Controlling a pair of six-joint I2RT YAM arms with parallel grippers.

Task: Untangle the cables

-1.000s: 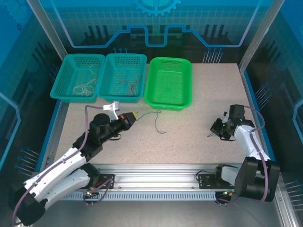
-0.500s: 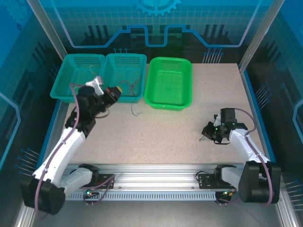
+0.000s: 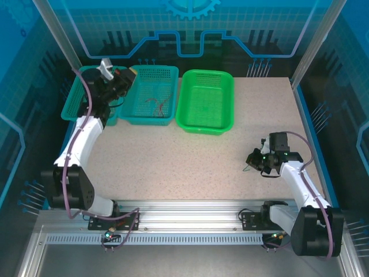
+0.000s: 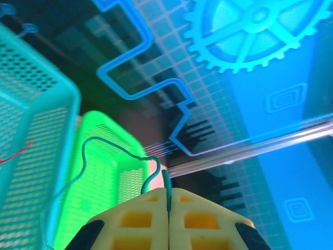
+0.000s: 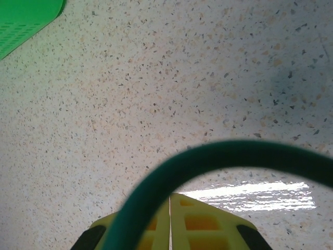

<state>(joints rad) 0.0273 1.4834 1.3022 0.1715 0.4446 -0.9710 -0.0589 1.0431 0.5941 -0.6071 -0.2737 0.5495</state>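
Left gripper (image 4: 168, 194) at 11 o'clock, above 2 teal plastic mesh baskets (image 3: 147, 119), jaws clamped on 1 thin green cable (image 4: 91, 143). Right gripper (image 5: 170, 200) at 4 o'clock, fingers pressed together. 1 dark green cable (image 5: 218, 153) arches across them; hold unconfirmed.

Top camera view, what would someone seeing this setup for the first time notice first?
Probably the left arm, stretched to the back left corner with the left gripper raised over the two teal baskets, shut on a thin green cable that trails down. Next, the bright green basket beside them at the table's far edge. On the right, the right gripper sits low over the table with another green cable arcing across its closed fingers.
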